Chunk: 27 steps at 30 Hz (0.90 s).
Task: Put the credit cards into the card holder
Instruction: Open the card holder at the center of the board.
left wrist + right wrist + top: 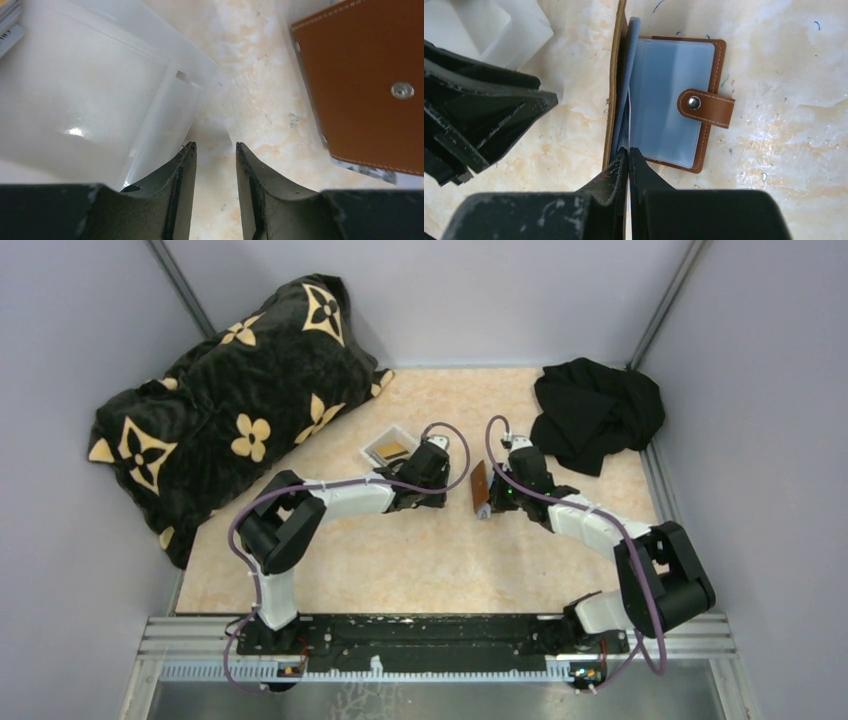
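Fetching: pinched card holder (664, 100) in shut right fingers (626, 161), hung left fingers (191, 152) half-open, empty, left of it. Needed next: credit cards (390, 450) from tray (100, 90).

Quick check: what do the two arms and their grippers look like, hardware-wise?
Both alike: left arm and right arm have white link shells, black joints and purple cables looped outside. The left gripper and right gripper have black, scuffed, tapered fingers.

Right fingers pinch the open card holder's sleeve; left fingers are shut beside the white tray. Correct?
No: the left wrist view shows the left fingers open, nothing between them, beside the white tray. The right fingers pinch a sleeve of the card holder.
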Available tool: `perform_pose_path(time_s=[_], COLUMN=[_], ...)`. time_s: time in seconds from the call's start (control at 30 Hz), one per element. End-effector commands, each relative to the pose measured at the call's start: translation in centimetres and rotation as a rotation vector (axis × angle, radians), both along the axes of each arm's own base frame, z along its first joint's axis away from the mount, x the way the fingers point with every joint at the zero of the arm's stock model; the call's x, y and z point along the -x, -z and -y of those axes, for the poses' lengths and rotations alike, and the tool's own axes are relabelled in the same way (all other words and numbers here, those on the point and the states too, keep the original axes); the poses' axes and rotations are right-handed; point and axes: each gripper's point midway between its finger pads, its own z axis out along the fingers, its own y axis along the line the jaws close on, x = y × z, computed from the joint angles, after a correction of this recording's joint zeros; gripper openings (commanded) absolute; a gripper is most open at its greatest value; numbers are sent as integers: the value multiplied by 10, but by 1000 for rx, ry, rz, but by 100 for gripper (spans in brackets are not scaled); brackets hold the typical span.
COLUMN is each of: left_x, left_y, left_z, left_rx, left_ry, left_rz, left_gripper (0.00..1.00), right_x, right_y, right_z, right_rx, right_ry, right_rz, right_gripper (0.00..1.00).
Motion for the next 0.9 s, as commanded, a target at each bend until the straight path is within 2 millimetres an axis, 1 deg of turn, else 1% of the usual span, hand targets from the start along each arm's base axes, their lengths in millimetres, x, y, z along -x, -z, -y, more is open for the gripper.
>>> perform_pose_path(time_s=[0.0, 0.07, 0.23, 0.33, 0.4, 0.5, 0.63, 0.7, 0.87], left_x=[-24, -31, -43, -52, -52, -40, -21, -12, 5], left_y=[1, -2, -3, -2, -9, -22, -37, -38, -29], left_z=[-22, -23, -18, -12, -2, 13, 23, 25, 31], left_rx=[-150, -148, -123, -85, -18, 107, 263, 303, 320], left_ry=[-32, -26, 10, 20, 43, 77, 84, 86, 90], left_rz=[72, 82, 105, 95, 84, 69, 43, 17, -33], left_gripper=[42, 42, 44, 45, 45, 47, 48, 48, 47], right_x=[-14, -15, -16, -16, -16, -16, -16, -17, -15], right_y=[-20, -21, -23, -24, -26, -30, -38, -43, -54], right_z=[-7, -7, -10, -11, -13, -13, -11, -11, -12], right_rx=[20, 26, 27, 32, 36, 47, 55, 59, 59], right_ry=[-14, -15, -21, -24, -27, -27, -23, -22, -24], right_rz=[58, 61, 61, 63, 67, 78, 97, 108, 130], right_gripper=[0, 0, 0, 0, 0, 0, 0, 0, 0])
